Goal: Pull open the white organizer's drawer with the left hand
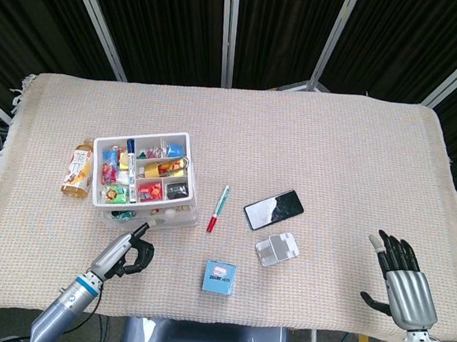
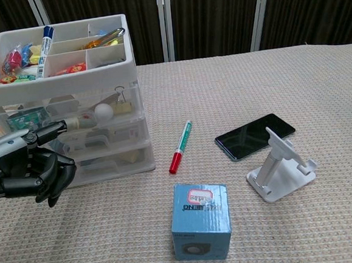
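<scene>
The white organizer [image 1: 141, 172] [image 2: 61, 67] stands at the left of the table, its top tray full of small items. Its upper drawer [image 1: 142, 212] [image 2: 83, 114] sticks out a little at the front, showing a green packet and a white ball. My left hand [image 1: 127, 250] [image 2: 27, 173] is right in front of it. One finger reaches out to the drawer's front and the others are curled in. My right hand [image 1: 404, 286] hovers with fingers spread near the table's front right corner, holding nothing; the chest view does not show it.
A drink bottle [image 1: 78, 167] lies left of the organizer. A red-capped marker [image 1: 218, 208] [image 2: 181, 146], a black phone [image 1: 274, 209] [image 2: 255, 135], a white phone stand [image 1: 277, 248] [image 2: 279, 166] and a blue box [image 1: 219, 277] [image 2: 201, 221] sit mid-table.
</scene>
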You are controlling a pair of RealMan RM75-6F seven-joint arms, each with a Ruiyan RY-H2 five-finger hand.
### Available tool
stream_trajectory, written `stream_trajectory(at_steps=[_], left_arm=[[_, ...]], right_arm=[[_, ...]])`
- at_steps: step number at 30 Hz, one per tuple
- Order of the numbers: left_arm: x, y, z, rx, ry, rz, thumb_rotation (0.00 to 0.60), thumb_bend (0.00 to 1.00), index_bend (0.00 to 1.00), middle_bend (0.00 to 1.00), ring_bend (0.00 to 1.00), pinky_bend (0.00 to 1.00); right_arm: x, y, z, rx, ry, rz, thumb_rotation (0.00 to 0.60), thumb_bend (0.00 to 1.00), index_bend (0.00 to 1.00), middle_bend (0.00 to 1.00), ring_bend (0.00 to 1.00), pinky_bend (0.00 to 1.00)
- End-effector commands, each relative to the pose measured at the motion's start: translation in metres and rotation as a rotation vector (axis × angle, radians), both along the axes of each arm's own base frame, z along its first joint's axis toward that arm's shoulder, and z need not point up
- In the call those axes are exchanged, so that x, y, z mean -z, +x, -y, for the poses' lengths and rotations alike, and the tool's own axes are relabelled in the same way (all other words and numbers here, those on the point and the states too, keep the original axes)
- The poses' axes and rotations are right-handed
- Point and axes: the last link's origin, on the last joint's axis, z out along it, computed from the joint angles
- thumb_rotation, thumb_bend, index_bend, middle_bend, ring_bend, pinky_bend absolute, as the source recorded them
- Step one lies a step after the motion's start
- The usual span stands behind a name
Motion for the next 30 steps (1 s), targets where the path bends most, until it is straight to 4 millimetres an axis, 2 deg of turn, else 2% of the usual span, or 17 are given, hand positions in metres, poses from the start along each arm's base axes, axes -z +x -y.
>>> stream_trajectory(at_steps=[1, 11, 20, 30], left_arm=[[-0.003, -0.005, 0.004, -0.003, 0.008, 0.000, 0.600, 0.97, 0.06, 0.73, 0.76, 0.63], [-0.010, -0.021, 0.013, 0.001, 0.027, -0.047, 0.600, 0.97, 0.02, 0.73, 0.76, 0.63], [-0.013, -0.025, 0.024, 0.051, 0.051, -0.095, 0.600, 0.97, 0.02, 0.73, 0.76, 0.63], [-0.043, -0.016, 0.051, 0.186, 0.274, -0.211, 0.600, 0.97, 0.02, 0.73, 0.76, 0.63]], right_arm=[[0.000, 0.000, 0.000, 0.000, 0.001, -0.002, 0.600, 0.01, 0.00, 0.00, 0.00, 0.00], [0.002, 0.000, 0.000, 0.001, 0.001, -0.008, 0.600, 0.01, 0.00, 0.00, 0.00, 0.00], [0.002, 0.000, 0.000, 0.000, 0.001, -0.008, 0.600, 0.01, 0.00, 0.00, 0.00, 0.00], [0.004, 0.001, -0.001, -0.002, 0.006, -0.013, 0.600, 0.01, 0.00, 0.00, 0.00, 0.00]])
